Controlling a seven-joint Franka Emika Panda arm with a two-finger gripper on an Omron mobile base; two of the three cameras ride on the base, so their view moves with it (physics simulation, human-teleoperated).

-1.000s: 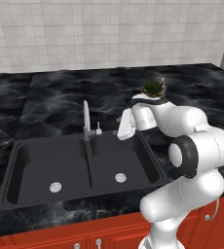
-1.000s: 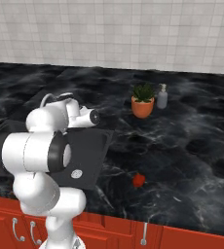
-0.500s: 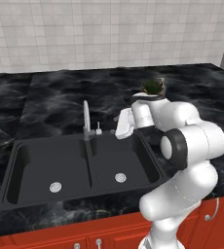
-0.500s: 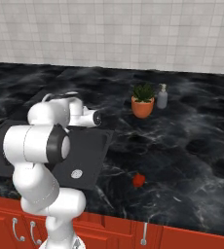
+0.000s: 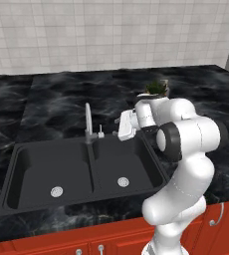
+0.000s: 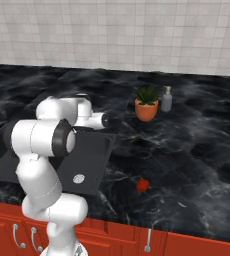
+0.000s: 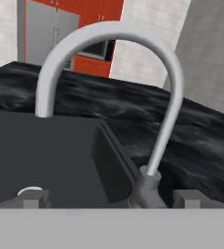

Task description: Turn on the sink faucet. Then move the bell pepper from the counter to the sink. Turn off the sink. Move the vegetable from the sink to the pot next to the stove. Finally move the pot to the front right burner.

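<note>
Since the earlier frames we had swung the arm's elbow outward and eased the hand a little closer to the sink faucet [image 5: 88, 124] — nothing else on the counter [image 5: 52, 99] had shifted, which told us the first step, turning the water on, was not yet done.

In the left base view the gripper [image 5: 122, 126] hung over the back rim of the sink [image 5: 32, 199], just to the right of the faucet and its small side lever, close but apart from both. No water ran from the spout.

In the right base view the bell pepper [image 6: 143, 185] lay on the counter near the front edge, well apart from the sink and untouched. A potted plant [image 6: 147, 103] and a soap bottle [image 6: 166, 99] stood together near the back wall.

In the hand view the gooseneck arched across the picture with its base between our two finger tips [image 7: 29, 198] — the jaws were spread as wide as they go, holding nothing and touching nothing. We judged the lever was the next thing to reach.
</note>
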